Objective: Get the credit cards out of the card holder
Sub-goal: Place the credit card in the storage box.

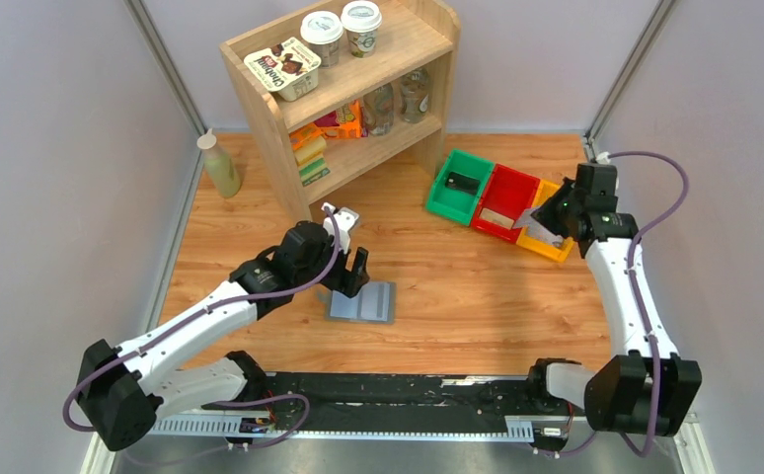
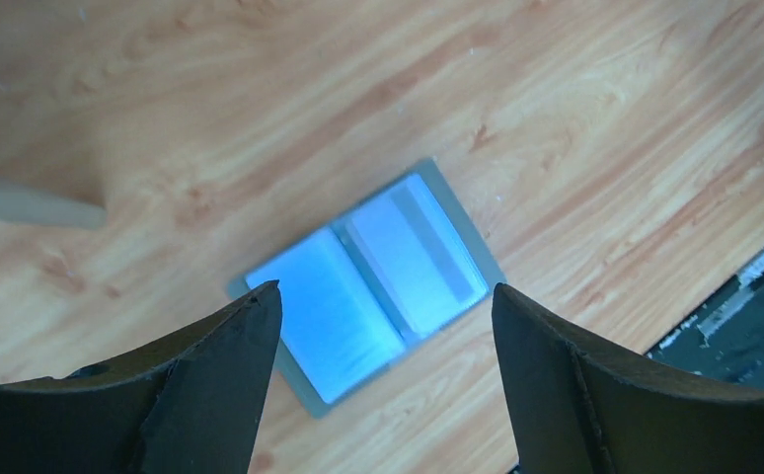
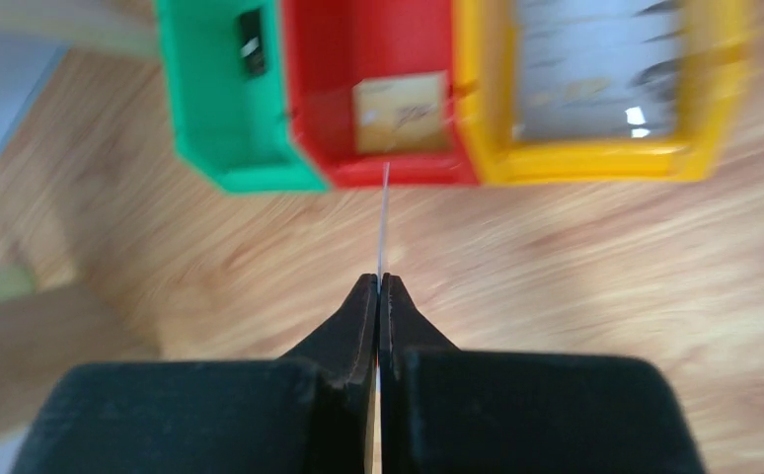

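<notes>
Card holder (image 1: 361, 302) lies opened flat like a book on the wooden tabletop (image 1: 477, 316), near the middle and in front of the left arm. In the left wrist view the card holder (image 2: 368, 286) shows two pale blue inner pockets. The pocket on the right of that view carries a pale rectangle with a greyish stripe, probably a card.

Left end effector (image 1: 350, 279): fingers spread wide, nothing between them. Its wrist camera shows the left end effector (image 2: 386, 289) hanging above the card holder, clear of it, with one finger on each side of the wallet's near edge.

Right end effector (image 1: 556, 219): at the far right, over the row of bins. In its wrist view the right end effector (image 3: 379, 281) has its fingers pressed together on a thin credit card (image 3: 384, 222). The card is seen edge-on, standing upright and pointing at the red bin (image 3: 319, 99).

Bins sit side by side and touching: green bin (image 3: 210, 118), red bin, yellow bin (image 3: 714, 99).
- Green bin: a small dark item.
- Red bin: a tan card (image 3: 403, 114) lying flat.
- Yellow bin: pale cards (image 3: 595, 69), too blurred to count.
</notes>
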Controlling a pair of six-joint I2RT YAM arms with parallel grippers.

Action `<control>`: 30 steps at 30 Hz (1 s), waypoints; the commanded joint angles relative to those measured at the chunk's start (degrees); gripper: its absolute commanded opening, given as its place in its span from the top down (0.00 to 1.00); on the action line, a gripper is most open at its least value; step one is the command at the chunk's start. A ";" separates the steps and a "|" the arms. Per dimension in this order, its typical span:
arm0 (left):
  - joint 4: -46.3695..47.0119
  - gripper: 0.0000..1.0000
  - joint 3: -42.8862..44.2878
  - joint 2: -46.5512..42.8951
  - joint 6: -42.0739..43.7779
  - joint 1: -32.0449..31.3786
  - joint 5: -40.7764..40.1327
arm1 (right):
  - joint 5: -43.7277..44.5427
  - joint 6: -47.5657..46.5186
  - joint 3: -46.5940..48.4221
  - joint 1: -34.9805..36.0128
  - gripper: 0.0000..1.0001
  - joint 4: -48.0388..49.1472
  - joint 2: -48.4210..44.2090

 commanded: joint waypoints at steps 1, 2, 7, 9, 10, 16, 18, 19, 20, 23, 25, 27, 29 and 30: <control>-2.51 0.14 -2.04 -1.06 -8.75 2.20 5.55 | 10.04 -6.56 2.73 -6.02 1.00 0.19 3.63; -2.95 0.14 -2.56 -1.15 -9.19 2.64 5.38 | 8.48 -6.65 3.17 -7.52 1.00 0.90 5.12; -3.57 0.11 -4.41 -2.11 -11.48 3.78 5.37 | 8.73 -9.55 6.16 -11.57 1.00 5.46 13.37; -3.65 0.10 -4.93 -2.55 -12.10 4.40 5.46 | 4.19 -10.51 6.16 -13.24 1.00 8.71 16.11; -3.74 0.10 -5.11 -2.90 -12.27 4.75 5.81 | 2.50 -10.78 6.25 -13.94 1.00 10.12 17.51; -4.18 0.09 -6.43 -3.61 -14.38 6.24 5.73 | -9.54 -12.89 6.95 -14.65 1.00 16.54 24.29; -4.44 0.09 -6.87 -3.70 -15.17 6.77 5.55 | -11.75 -13.59 7.39 -14.74 1.00 17.07 26.40; -4.62 0.09 -7.13 -3.78 -15.52 7.21 5.46 | -12.28 -13.94 7.83 -14.92 1.00 16.81 27.27; -4.80 0.09 -7.31 -3.78 -16.05 7.30 5.37 | -11.93 -14.21 8.01 -15.09 1.00 16.64 28.15; -5.76 0.10 -7.66 -4.13 -17.11 8.00 4.50 | -8.26 -14.47 8.10 -15.71 0.91 15.23 28.52; -6.47 0.10 -7.93 -4.31 -17.81 8.35 3.97 | -3.60 -14.65 8.71 -15.88 0.75 12.87 28.08; -6.91 0.10 -8.36 -4.75 -18.60 8.62 3.53 | 0.79 -14.48 9.76 -15.97 0.63 9.71 27.29; -7.17 0.12 -8.98 -5.10 -19.48 8.88 3.00 | 3.70 -13.86 11.17 -15.80 0.52 6.55 26.15; -7.34 0.13 -9.33 -5.19 -19.83 9.05 2.74 | 5.11 -13.69 11.43 -15.54 0.47 5.57 25.18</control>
